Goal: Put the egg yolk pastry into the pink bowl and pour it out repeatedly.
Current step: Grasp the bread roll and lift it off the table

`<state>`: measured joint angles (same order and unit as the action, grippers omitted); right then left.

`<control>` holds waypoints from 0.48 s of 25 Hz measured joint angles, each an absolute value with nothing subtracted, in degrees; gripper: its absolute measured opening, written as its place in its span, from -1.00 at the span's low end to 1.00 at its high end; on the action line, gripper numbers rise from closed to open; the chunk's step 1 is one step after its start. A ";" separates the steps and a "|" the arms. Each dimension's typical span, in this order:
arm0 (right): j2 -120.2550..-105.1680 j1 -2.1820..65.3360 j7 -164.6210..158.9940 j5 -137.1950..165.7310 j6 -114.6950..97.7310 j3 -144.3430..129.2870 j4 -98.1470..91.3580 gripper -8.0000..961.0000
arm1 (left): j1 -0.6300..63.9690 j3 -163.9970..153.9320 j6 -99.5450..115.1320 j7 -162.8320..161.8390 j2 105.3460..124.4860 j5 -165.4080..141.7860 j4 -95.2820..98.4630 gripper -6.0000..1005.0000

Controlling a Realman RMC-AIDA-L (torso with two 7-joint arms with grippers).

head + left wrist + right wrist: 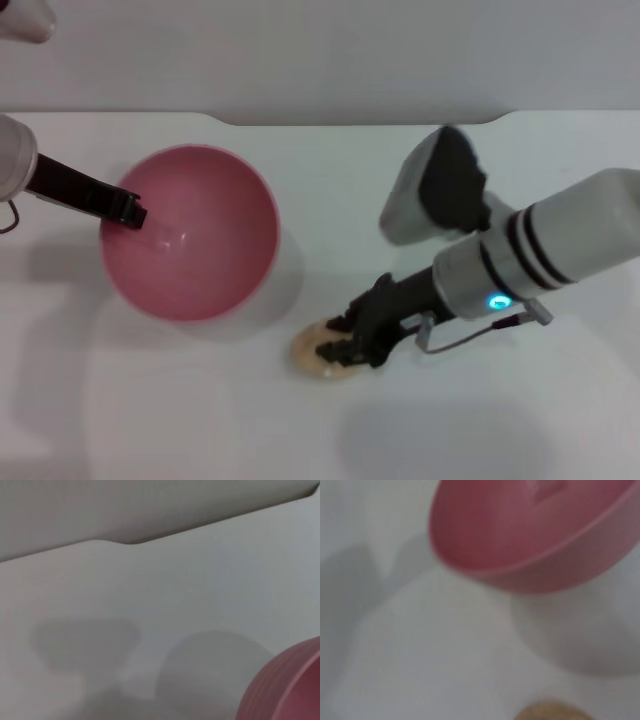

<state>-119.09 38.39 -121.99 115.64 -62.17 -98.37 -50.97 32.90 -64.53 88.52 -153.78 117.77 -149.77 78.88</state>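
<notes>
Left of centre, the left gripper (135,212) clamps the empty pink bowl (215,275) by its rim; the right gripper (343,340) straddles the egg yolk pastry (312,352), unclenched.

The head camera looks steeply down on the white table (200,420). Both wrist cameras sit close above it; all share the pink bowl (190,232).

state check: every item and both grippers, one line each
pink bowl: empty, lifted off the table and tilted, rim held by the left gripper.
egg yolk pastry: on the table, outside the bowl, right gripper around it.
left gripper: shut on the bowl's rim.
right gripper: down at the pastry, fingers either side; grip unclear.
</notes>
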 joint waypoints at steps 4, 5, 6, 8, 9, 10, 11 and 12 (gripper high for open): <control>-118.57 34.62 -121.06 112.19 -64.06 -90.02 -52.59 -0.34 | 33.48 -65.48 88.45 -153.79 117.80 -149.83 78.21 -0.99; -118.53 33.30 -120.21 112.07 -65.32 -87.20 -53.68 -0.36 | 34.08 -66.94 87.86 -153.84 117.85 -149.77 77.17 -0.99; -118.49 32.01 -119.32 112.05 -66.49 -84.45 -54.73 -0.38 | 34.20 -67.30 87.66 -153.84 117.87 -149.76 76.91 -0.99; -118.60 29.43 -116.55 111.93 -69.73 -78.61 -56.93 -0.46 | 34.92 -69.29 86.38 -153.87 117.99 -149.23 75.26 -0.99; -118.67 28.29 -114.90 111.85 -71.64 -75.59 -57.85 -0.50 | 35.30 -70.18 85.89 -153.87 118.02 -149.06 74.50 -0.99; -118.73 27.59 -113.58 111.76 -73.51 -72.82 -58.28 -0.54 | 36.01 -71.65 85.52 -153.88 118.06 -148.79 73.41 -0.99; -118.74 27.07 -112.52 111.69 -75.38 -70.35 -58.51 -0.59 | 36.65 -72.91 85.35 -153.89 118.07 -148.63 72.47 -0.99; -118.75 27.00 -112.14 111.67 -76.71 -69.27 -58.41 -0.72 | 37.36 -73.97 85.20 -153.90 118.09 -148.62 71.69 -0.99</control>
